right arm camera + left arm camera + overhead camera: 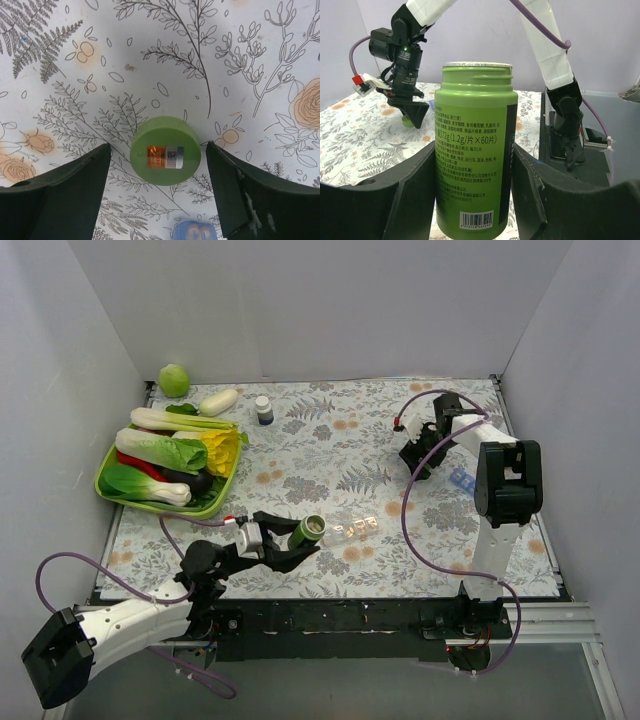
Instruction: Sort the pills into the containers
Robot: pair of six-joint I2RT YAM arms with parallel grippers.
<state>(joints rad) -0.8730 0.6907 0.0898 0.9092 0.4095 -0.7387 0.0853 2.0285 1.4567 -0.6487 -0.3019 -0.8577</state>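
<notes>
My left gripper [297, 542] is shut on a green pill bottle [308, 530], holding it off the table with its cap off. In the left wrist view the bottle [472, 150] stands upright between my fingers [395, 195]. The clear strip of containers [357, 528] lies on the table just right of the bottle. The bottle's green cap [165, 157] lies flat on the table. My right gripper [159, 150] is open above it, with one jaw on each side and neither touching. It hovers at the right rear [418, 458]. No loose pills show.
A green tray [212, 508] of vegetables sits at the left, with a green ball [174, 379] and a white vegetable [219, 402] behind it. A dark blue white-capped bottle [264, 410] stands at the rear centre. A small blue object [462, 480] lies by the right arm.
</notes>
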